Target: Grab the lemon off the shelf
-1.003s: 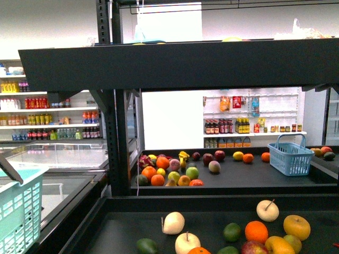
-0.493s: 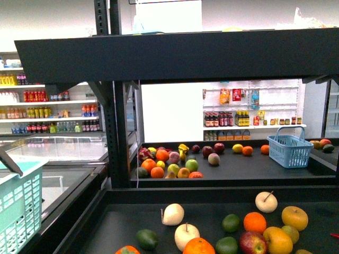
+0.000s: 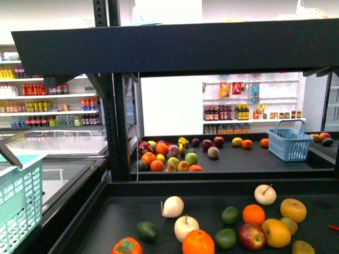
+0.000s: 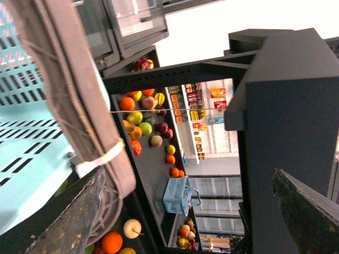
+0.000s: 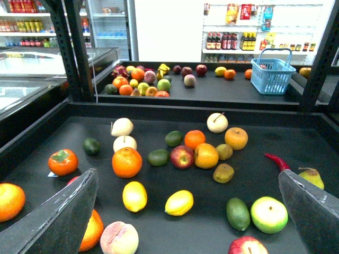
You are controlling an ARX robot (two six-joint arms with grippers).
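Note:
The lemon (image 5: 179, 202), bright yellow and oval with a tapered end, lies on the black shelf (image 5: 296, 143) among loose fruit. A second plain-yellow oval fruit (image 5: 134, 196) lies just beside it. My right gripper (image 5: 187, 174) hangs open above the deck, its two fingers (image 5: 53, 222) wide apart with the lemon showing between them, not touching it. My left gripper (image 4: 188, 172) is open too, held beside a teal basket (image 4: 32, 137) and holding nothing. In the front view neither gripper nor the lemon shows; only the farther part of the shelf (image 3: 127, 211) appears.
Around the lemon lie an orange (image 5: 126, 162), a red apple (image 5: 182, 156), a dark green fruit (image 5: 238, 212), a green apple (image 5: 269, 214) and a peach (image 5: 119, 238). Black uprights (image 3: 117, 132) stand at the deck's far left. A farther deck holds more fruit and a blue basket (image 3: 288, 143).
The front view has dipped downward: the near deck's fruit sits higher in the frame, and an orange and a persimmon have come into sight at the bottom.

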